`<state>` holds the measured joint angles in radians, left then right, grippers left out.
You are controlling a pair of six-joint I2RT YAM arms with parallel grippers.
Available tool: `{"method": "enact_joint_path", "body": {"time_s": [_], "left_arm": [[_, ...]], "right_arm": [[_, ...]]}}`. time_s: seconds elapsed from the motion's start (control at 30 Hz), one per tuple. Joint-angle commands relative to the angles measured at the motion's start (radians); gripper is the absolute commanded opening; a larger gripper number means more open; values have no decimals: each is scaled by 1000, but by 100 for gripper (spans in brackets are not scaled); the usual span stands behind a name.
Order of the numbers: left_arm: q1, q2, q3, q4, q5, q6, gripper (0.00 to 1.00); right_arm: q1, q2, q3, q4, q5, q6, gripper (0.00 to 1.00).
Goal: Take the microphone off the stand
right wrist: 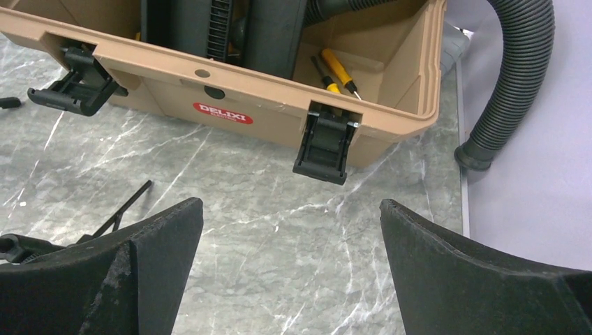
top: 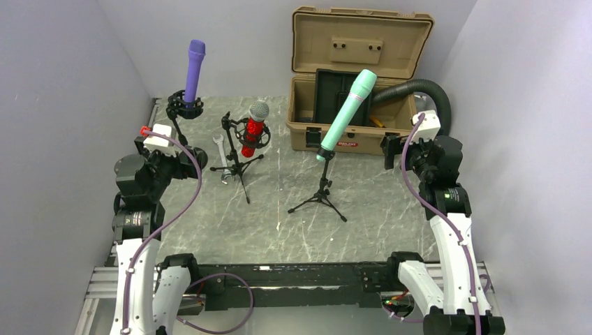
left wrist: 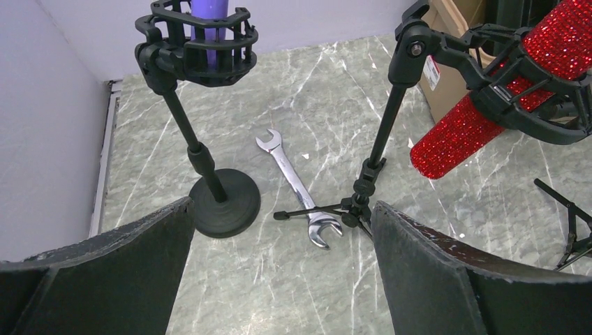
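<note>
Three microphones stand on stands. A purple microphone (top: 195, 70) sits upright in a black shock mount on a round-base stand (left wrist: 225, 202) at the far left. A red glitter microphone (top: 255, 129) with a silver grille hangs in a shock mount on a tripod; it also shows in the left wrist view (left wrist: 502, 98). A teal microphone (top: 347, 115) tilts on a tripod stand (top: 321, 195) at the centre. My left gripper (top: 192, 160) is open and empty, near the round-base stand; its jaws (left wrist: 283, 204) stand wide apart. My right gripper (top: 394, 150) is open and empty (right wrist: 290, 202), right of the teal microphone.
A silver wrench (left wrist: 297, 185) lies on the marble table between the purple and red stands. An open tan case (right wrist: 244, 105) with tools inside stands at the back right. A black ribbed hose (right wrist: 513, 77) curves beside it. Grey walls close both sides.
</note>
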<state>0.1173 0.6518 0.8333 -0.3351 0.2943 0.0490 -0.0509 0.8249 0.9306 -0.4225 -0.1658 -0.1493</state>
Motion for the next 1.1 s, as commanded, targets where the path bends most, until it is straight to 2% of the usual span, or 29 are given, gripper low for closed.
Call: {"method": "enact_joint_path", "body": {"time_s": [0.0,0.2,0.5,0.63,0.73,0.9,1.07], "left_arm": [[2,-14,47,14,24,-1,99],[2,-14,77,-25,40,9,99],[2,-22,158,-136,52,43,99],[2,-24,181,-188,205,114,99],[2,-23,183,-207,368,129,99],[1,-9,167,-204,530,127,99],[-16,1,170,-201,633,120,99]], "right_arm": [[-3,-12,47,-3,-31,-3,100],[-3,5,98,-41,-113,-1,100],[-2,14,211,-220,-499,-152,100],[-2,12,208,-225,-563,-164,100],[0,13,165,-210,-670,-170,100],[33,27,101,-159,-852,-182,100],[146,59,34,-55,-852,-199,99]]}}
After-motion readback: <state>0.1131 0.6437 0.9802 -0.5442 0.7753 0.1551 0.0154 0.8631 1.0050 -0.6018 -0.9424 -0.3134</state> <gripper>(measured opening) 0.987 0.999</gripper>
